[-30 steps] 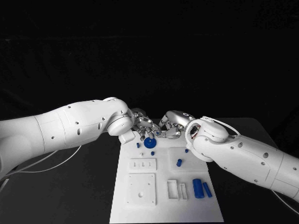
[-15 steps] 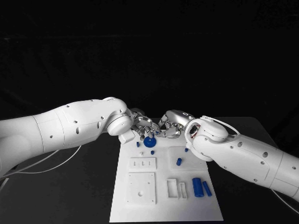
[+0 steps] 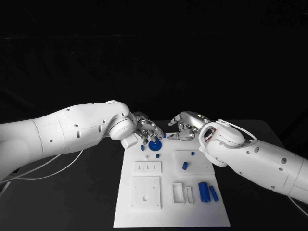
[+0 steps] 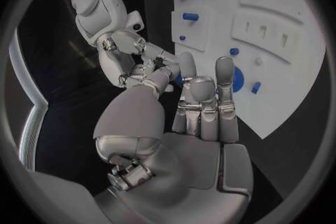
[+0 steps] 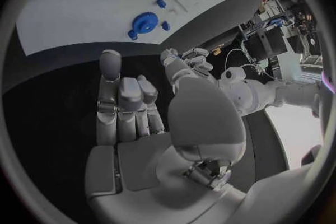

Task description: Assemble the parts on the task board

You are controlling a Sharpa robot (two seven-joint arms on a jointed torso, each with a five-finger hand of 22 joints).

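Observation:
The white task board (image 3: 202, 214) lies lengthwise in the middle of the table. A blue gear (image 3: 155, 146) sits flat at its far end, with small blue pieces (image 3: 157, 156) beside it. My left hand (image 3: 146, 128) hovers over that far end, fingers straight and side by side, their tips just above the gear (image 4: 238, 79). It holds a small blue piece. My right hand (image 3: 184, 125) is at the board's far right corner, a little apart from the left hand. Its fingers (image 5: 125, 102) stand straight and hold nothing, and the gear (image 5: 145, 22) lies beyond them.
Two blue cylinders (image 3: 208, 193) lie side by side near the board's front right. A short blue peg (image 3: 185, 167) stands mid-board. White raised blocks (image 3: 146, 193) take up the board's left side. Black table lies on both sides.
My right hand has drawn back to the right, away from the left hand and the gear. The left hand has barely moved.

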